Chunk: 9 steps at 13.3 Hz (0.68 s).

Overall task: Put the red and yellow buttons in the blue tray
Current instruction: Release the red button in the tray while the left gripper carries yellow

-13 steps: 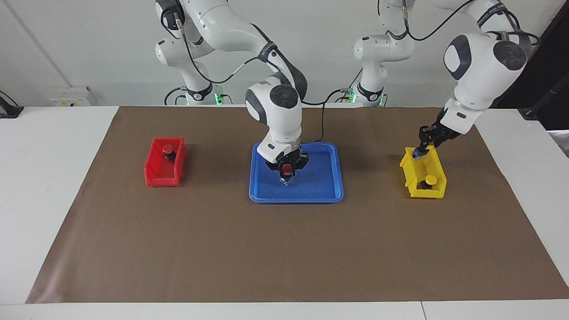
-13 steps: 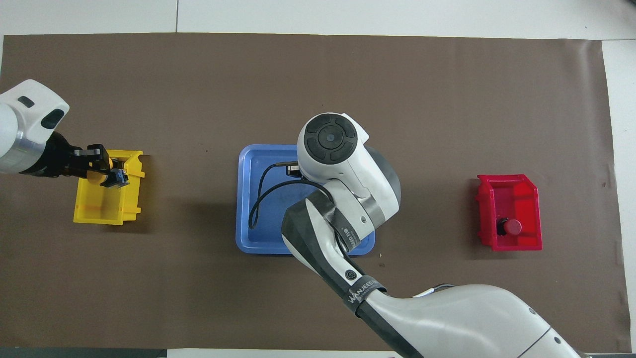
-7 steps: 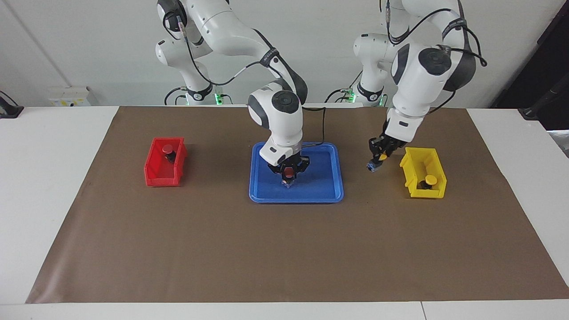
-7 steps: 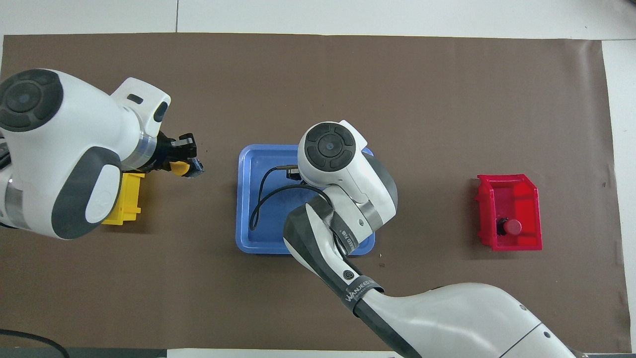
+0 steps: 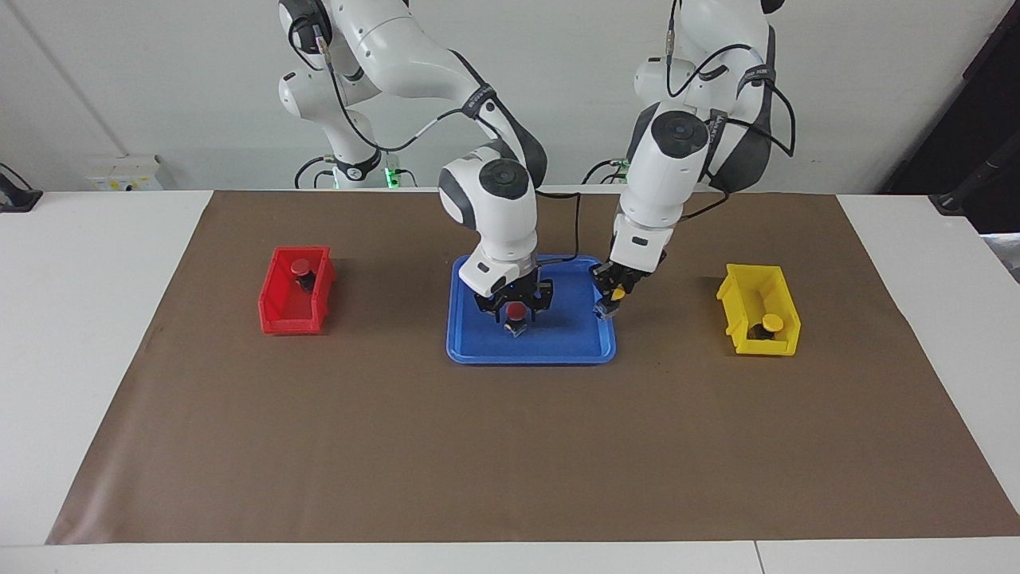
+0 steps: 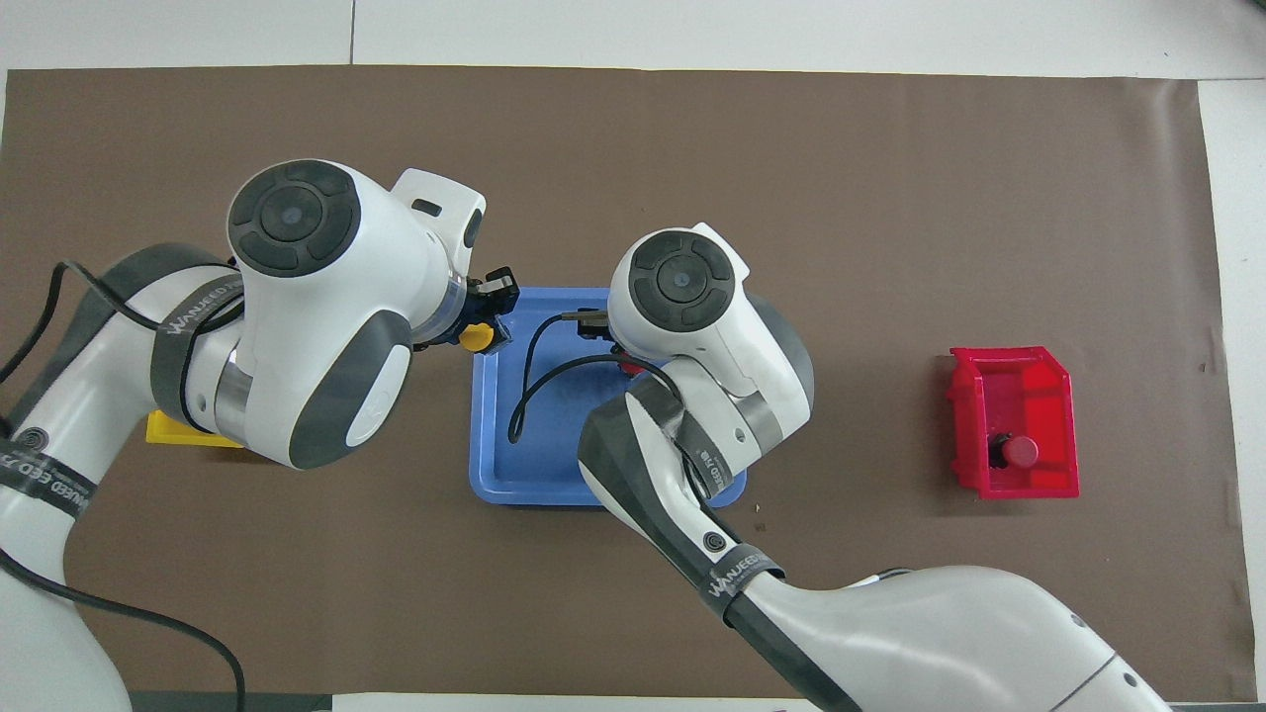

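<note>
Two tools work at the blue tray (image 5: pixel 478 351). The left tool (image 5: pixel 609 307), clamped on a yellow button (image 5: pixel 617 295), has swung from the yellow bin (image 5: pixel 785 299) to over the tray's rim. The right tool (image 5: pixel 515 319), jaws parting around a red button (image 5: pixel 516 310), has barely moved. One yellow button (image 5: pixel 770 323) remains in the yellow bin, one red button (image 5: pixel 300 268) in the red bin (image 5: pixel 283 319). Bare mat surrounds the tray.
</note>
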Each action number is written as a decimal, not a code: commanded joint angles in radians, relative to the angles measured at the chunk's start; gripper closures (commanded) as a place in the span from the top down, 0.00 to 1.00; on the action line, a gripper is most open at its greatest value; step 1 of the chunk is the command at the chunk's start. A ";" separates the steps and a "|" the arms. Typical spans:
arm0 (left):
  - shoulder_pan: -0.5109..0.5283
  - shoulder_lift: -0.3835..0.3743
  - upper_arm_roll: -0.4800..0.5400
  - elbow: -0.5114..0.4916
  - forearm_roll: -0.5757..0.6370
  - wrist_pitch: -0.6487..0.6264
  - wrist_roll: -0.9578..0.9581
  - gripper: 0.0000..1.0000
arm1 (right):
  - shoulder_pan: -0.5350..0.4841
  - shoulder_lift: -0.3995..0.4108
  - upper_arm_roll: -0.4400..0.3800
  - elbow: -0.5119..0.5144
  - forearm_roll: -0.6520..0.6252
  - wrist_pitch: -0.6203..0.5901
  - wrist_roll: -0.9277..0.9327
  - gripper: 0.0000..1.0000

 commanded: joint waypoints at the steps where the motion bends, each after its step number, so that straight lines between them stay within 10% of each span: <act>1: -0.040 0.083 0.017 0.080 -0.011 0.010 -0.069 0.01 | -0.177 -0.167 0.011 -0.069 -0.005 -0.145 -0.171 0.70; 6: -0.106 0.159 0.019 0.087 -0.003 0.065 -0.121 0.01 | -0.462 -0.528 0.010 -0.478 0.042 -0.175 -0.539 0.67; 9: -0.131 0.194 0.019 0.101 0.006 0.053 -0.135 0.01 | -0.588 -0.576 0.008 -0.597 0.042 -0.138 -0.625 0.63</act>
